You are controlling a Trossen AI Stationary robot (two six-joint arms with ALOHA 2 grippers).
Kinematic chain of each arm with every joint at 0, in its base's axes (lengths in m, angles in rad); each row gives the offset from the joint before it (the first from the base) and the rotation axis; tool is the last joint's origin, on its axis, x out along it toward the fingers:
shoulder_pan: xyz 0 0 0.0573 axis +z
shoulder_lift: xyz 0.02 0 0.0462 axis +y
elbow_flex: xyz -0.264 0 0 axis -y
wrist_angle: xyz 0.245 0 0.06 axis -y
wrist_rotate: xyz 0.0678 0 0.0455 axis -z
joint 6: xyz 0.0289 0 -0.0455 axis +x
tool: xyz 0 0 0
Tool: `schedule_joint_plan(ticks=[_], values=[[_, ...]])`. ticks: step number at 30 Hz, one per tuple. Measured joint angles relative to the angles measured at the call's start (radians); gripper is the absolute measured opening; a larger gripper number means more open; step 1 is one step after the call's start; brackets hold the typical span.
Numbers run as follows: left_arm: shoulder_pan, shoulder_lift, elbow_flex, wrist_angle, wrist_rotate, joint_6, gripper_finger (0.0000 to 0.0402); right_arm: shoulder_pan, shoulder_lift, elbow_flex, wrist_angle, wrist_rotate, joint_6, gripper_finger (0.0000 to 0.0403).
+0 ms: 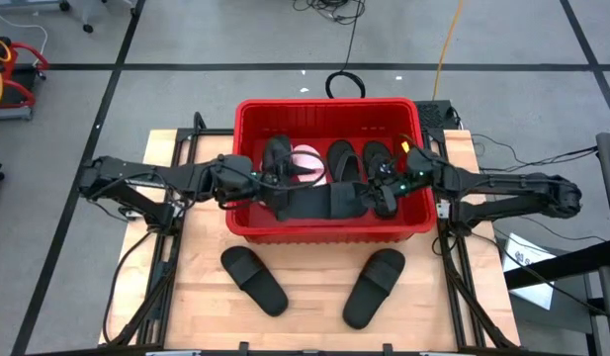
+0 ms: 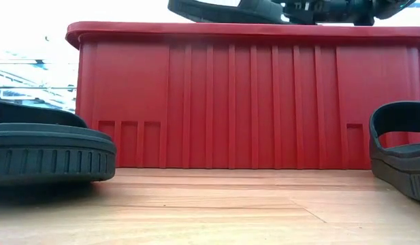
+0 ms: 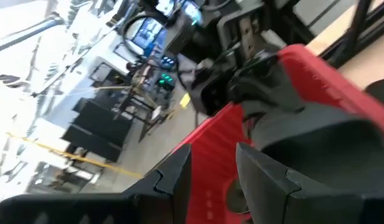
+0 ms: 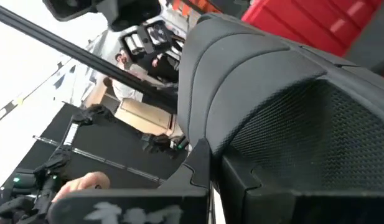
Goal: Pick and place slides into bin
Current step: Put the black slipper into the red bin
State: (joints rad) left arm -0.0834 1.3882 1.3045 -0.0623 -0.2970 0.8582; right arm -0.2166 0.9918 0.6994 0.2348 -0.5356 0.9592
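The red bin (image 1: pixel 324 232) stands on the table's far half, seen from the front in the low view (image 2: pixel 250 95). Inside it lie a pink slide (image 1: pixel 306 160) and black slides (image 1: pixel 342 163). My right gripper (image 1: pixel 384 190) is shut on another black slide (image 1: pixel 319 203), which hangs over the bin's near part, above the rim (image 2: pixel 216 9). My left gripper (image 1: pixel 257 183) is over the bin's left part. It is open (image 3: pixel 213 171), and the red wall shows between its fingers. Two more black slides (image 1: pixel 253 280) (image 1: pixel 374 287) rest sole-down on the wood in front of the bin. My right gripper pinches the black slide by an edge beside its arched strap (image 4: pixel 220 140) between its two shut fingers (image 4: pixel 201 168). The fingers come level from the table's right side. The slide sticks out toward the left arm, roughly level and clear of the bin's rim and contents.
The bin fills the middle of the far half of the wooden table top (image 1: pixel 314 316). Free wood shows between the two loose slides and along the near edge. The arm bases and cables flank the table on both sides, and lab furniture stands beyond it.
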Motion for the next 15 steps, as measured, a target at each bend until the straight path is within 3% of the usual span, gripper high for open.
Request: schedule_joint_plan(ticks=[7,15], values=[[-0.001,0.027,0.001,-0.045,0.048,-0.069,0.0134,-0.034,0.033,0.000,0.116,-0.096,-0.002,0.0000],[0.038,0.080,0.001,0.001,0.140,-0.141,0.0134,-0.052,0.041,-0.001,0.139,-0.097,-0.010,0.0000]])
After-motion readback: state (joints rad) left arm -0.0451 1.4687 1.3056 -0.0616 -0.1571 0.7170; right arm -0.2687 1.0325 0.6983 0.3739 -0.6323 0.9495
